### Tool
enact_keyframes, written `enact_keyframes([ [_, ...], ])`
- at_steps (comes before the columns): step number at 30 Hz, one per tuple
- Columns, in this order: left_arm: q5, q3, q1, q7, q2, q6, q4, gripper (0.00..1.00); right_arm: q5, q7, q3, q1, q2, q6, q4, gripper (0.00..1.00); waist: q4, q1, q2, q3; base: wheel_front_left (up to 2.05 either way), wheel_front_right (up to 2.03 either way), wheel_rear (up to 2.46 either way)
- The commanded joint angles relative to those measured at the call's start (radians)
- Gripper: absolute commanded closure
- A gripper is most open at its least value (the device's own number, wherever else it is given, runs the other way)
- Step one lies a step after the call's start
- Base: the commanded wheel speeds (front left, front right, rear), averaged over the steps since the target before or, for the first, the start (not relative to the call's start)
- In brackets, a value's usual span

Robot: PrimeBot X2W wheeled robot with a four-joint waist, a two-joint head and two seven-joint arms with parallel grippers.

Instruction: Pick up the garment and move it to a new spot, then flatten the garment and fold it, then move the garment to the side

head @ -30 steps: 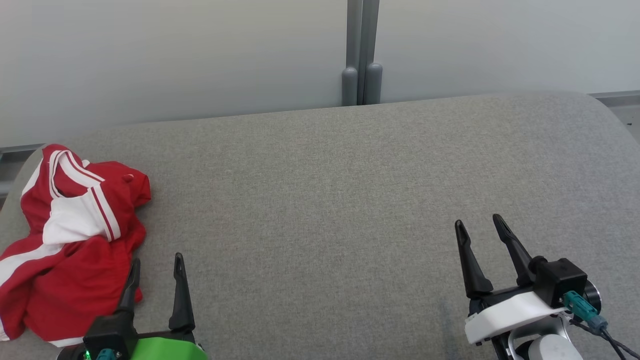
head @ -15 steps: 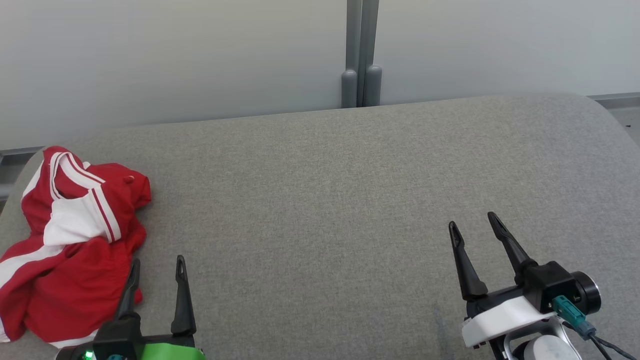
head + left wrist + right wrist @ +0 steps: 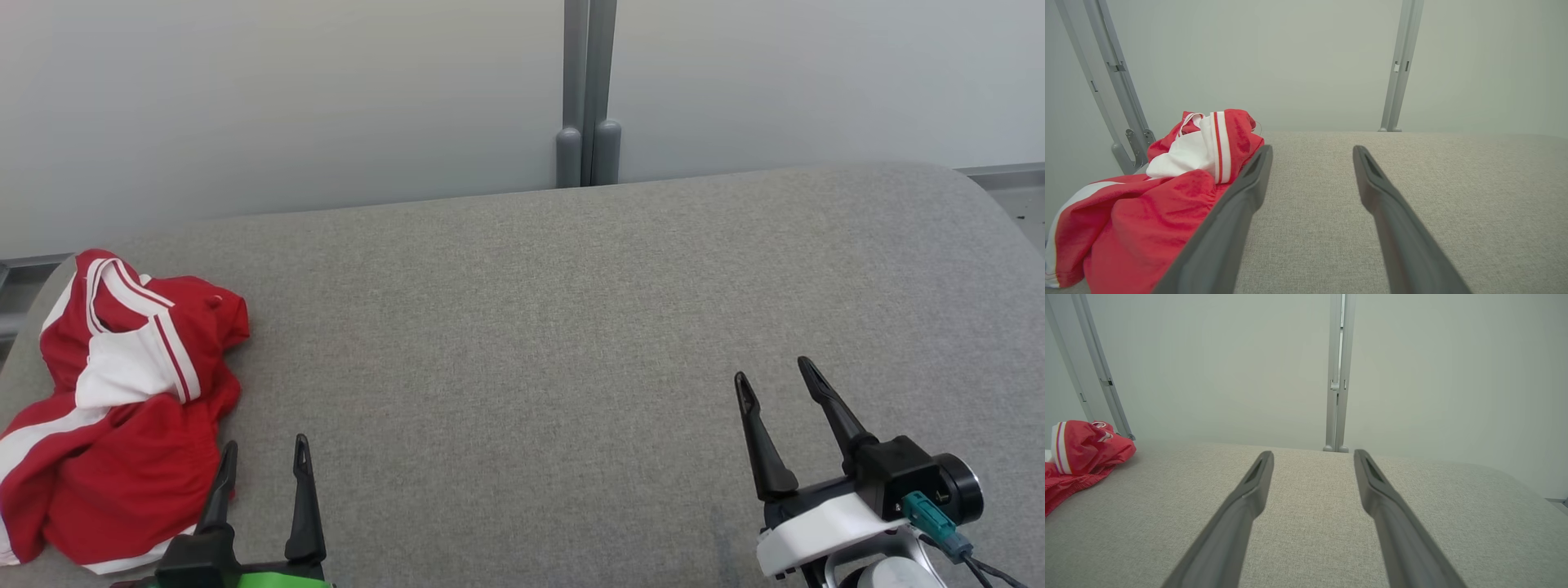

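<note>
I am looking down on a broad grey fabric surface (image 3: 531, 327), flat and padded, with rounded corners at the back left and back right. Behind it is a plain pale wall (image 3: 286, 98), split by a grey upright post (image 3: 588, 82) that meets the middle of the surface's back edge. A strip of floor (image 3: 1024, 196) shows past the back right corner.

The garment (image 3: 114, 408), red with white stripes and a white panel, lies crumpled in a heap at the far left, close to the surface's left edge.

My left gripper (image 3: 265, 442) is at the lower left, fingers spread apart and holding nothing. Its left finger lies along the garment's near right hem; I cannot tell whether it touches the cloth. My right gripper (image 3: 772, 369) is at the lower right, well apart from the garment, fingers also spread and holding nothing.

Between my two grippers, and on toward the back edge and the right side, the grey fabric lies bare.
</note>
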Motion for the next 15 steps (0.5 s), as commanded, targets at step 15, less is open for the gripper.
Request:
enact_keyframes([
  [15, -0.016, -0.011, 0.016, 0.01, 0.011, 0.014, -0.014, 0.0, -0.011, -0.004, -0.007, 0.013, -0.005, 0.0, -0.004, 0.0, 0.004, 0.0, 0.0, -0.002, 0.0, 0.0, 0.0],
])
